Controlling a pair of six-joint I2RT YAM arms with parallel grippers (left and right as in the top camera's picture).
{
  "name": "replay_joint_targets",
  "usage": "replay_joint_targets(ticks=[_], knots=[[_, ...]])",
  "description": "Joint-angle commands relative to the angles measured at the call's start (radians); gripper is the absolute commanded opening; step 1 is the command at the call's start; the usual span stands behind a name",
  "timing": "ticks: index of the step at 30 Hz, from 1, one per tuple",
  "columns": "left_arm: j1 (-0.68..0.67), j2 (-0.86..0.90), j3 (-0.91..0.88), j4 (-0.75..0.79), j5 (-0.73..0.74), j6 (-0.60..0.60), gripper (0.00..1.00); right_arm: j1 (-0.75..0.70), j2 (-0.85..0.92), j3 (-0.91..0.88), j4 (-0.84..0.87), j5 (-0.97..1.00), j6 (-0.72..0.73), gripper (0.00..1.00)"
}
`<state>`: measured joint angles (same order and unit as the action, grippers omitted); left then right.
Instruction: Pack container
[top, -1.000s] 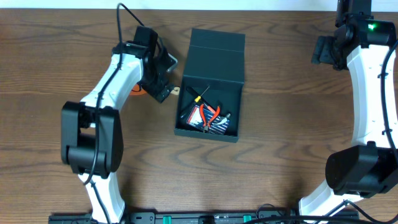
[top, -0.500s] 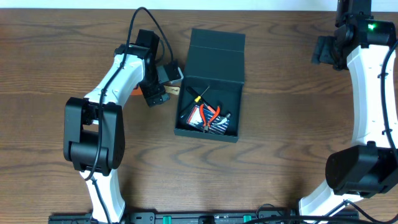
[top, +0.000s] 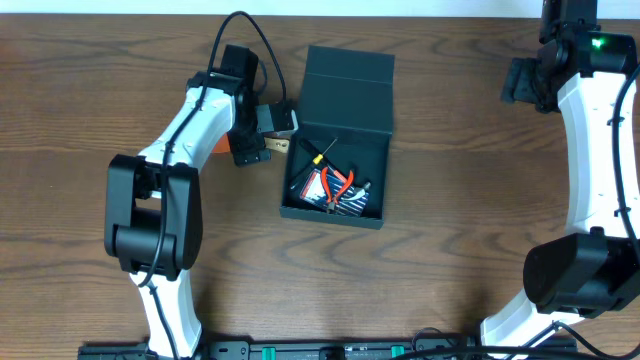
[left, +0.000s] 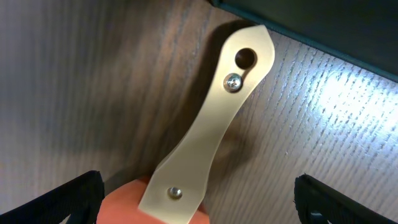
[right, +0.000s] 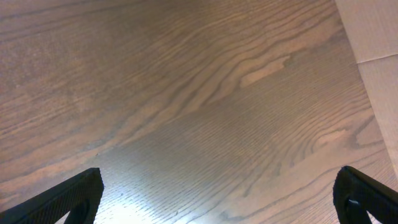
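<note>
Two arms flank the dark teal-green rigid rectangular container (top: 330, 215), which sits mid-table on the brown wood-grain table (right: 186, 93) with its flap lid thrown back and red-handled pliers (top: 338, 185) inside. The left gripper (top: 268, 133) hangs just beside its left wall, jaws spread wide over a flat cream handle (left: 211, 124) that meets an orange piece (left: 124, 202). The right gripper (top: 520, 82) hovers well apart at the table's far right, jaws likewise spread.

container (top: 348, 95): 1 | pliers (top: 338, 185): 1 | tan-handled tool (left: 211, 124): 1 | robot arms (top: 195, 115): 2
</note>
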<state>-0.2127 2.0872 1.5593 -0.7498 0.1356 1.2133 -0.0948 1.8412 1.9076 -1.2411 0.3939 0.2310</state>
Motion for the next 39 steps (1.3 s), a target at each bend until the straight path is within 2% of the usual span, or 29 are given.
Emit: replay_joint_targets(ticks=[1,8,13,16,23,39], knots=[[-0.003,0.052,-0.005,0.0,0.015,0.027,0.97,-0.002,-0.005,0.014,-0.001,0.013,0.008,0.99],[-0.003,0.098,-0.005,0.005,0.014,0.025,1.0,-0.002,-0.005,0.014,-0.001,0.013,0.008,0.99],[-0.003,0.097,-0.005,0.06,0.015,-0.1,0.99,-0.002,-0.005,0.014,-0.001,0.013,0.008,0.99],[-0.003,0.097,-0.005,0.064,0.019,-0.099,0.98,-0.002,-0.005,0.014,-0.001,0.013,0.008,0.99],[0.0,0.097,-0.005,0.052,0.063,-0.002,0.98,-0.002,-0.005,0.014,-0.001,0.013,0.008,0.99],[0.018,0.146,-0.005,0.027,0.066,0.048,0.99,-0.002,-0.005,0.014,-0.001,0.013,0.008,0.99]])
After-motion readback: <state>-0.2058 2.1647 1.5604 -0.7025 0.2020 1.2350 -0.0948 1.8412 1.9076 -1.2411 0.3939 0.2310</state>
